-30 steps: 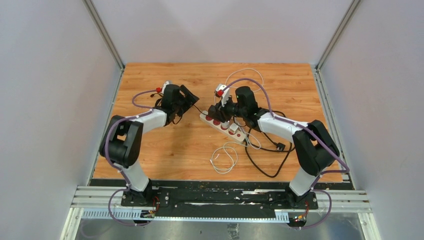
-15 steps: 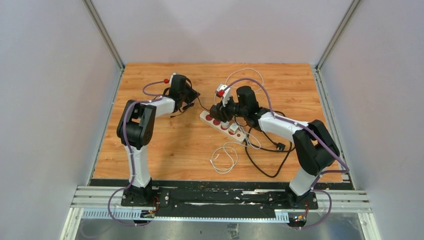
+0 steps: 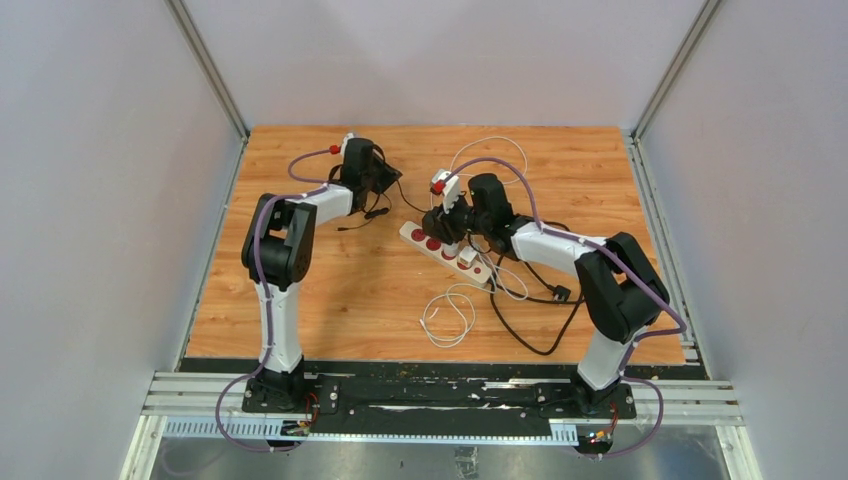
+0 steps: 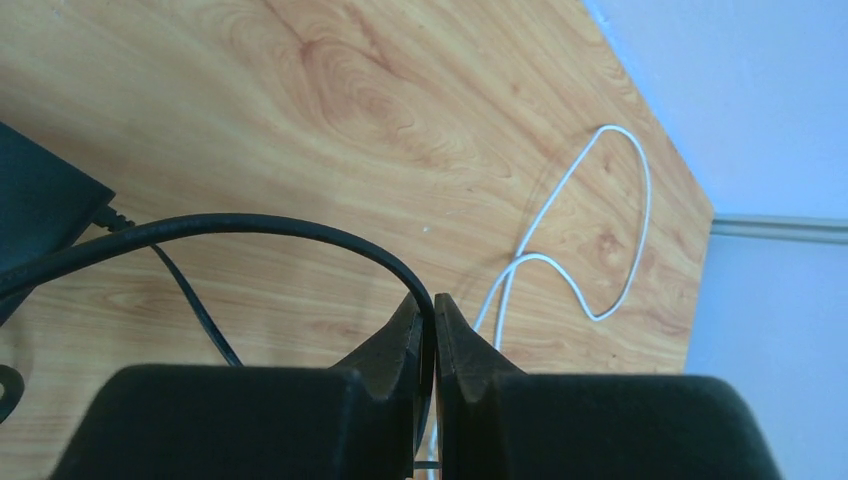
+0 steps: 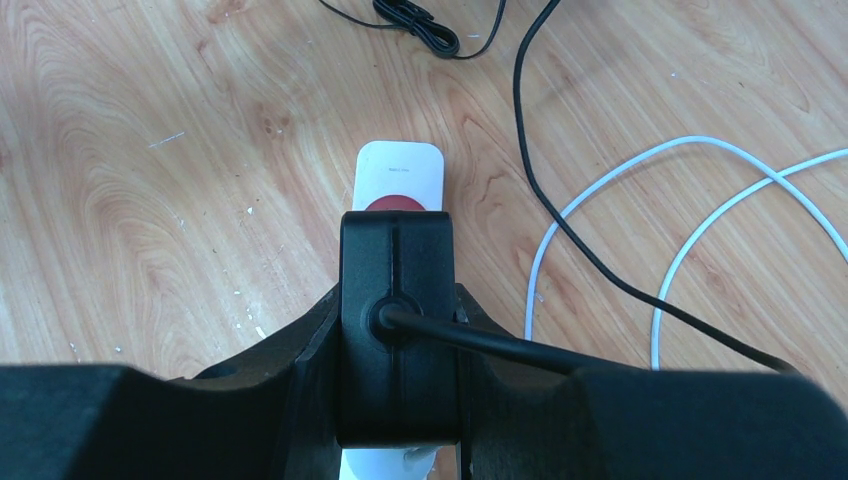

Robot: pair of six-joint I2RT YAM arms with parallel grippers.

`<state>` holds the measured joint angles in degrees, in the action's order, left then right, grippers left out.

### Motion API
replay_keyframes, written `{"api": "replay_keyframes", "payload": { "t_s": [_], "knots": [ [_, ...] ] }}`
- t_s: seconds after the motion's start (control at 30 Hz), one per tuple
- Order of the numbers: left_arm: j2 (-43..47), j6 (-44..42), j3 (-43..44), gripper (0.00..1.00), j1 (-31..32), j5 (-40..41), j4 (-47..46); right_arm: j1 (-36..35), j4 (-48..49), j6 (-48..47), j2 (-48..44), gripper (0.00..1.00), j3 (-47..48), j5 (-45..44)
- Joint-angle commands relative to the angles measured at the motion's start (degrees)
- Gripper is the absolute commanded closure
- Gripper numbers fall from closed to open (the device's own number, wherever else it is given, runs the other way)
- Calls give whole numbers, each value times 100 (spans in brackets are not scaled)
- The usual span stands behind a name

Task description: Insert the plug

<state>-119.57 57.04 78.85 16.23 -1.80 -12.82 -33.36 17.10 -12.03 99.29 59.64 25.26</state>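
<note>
A white power strip (image 3: 452, 251) with red sockets lies mid-table; its end shows in the right wrist view as the power strip (image 5: 400, 172) just ahead of my fingers. My right gripper (image 5: 398, 305) is shut on a black plug (image 5: 398, 260), which it holds over a red socket (image 5: 400, 204); whether the pins are in is hidden. From above, the right gripper (image 3: 440, 222) is at the strip's far-left end. My left gripper (image 4: 432, 308), at the back left as the left gripper (image 3: 377, 178), is shut on a thin black cable (image 4: 300, 232).
A black adapter (image 4: 35, 205) lies left of the left gripper. White cable (image 4: 610, 230) loops at the back; another white coil (image 3: 448, 315) and a black cable loop (image 3: 535, 335) lie in front of the strip. White plugs (image 3: 468, 260) fill its near sockets. Walls stand on both sides.
My left gripper, open a second ago, has shut on the black cable, and the left arm has swung toward the back. The right gripper has stayed over the strip with the plug.
</note>
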Motion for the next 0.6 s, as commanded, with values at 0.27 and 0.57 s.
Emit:
{"api": "replay_keyframes", "payload": {
  "t_s": [0.27, 0.57],
  "knots": [
    [80, -669, -162, 25, -38, -431, -22, -12, -31, -102, 142, 100, 308, -115],
    [1148, -1169, -883, 0, -34, -571, 72, -9, -307, -378, 313, 100, 819, 166]
  ]
}}
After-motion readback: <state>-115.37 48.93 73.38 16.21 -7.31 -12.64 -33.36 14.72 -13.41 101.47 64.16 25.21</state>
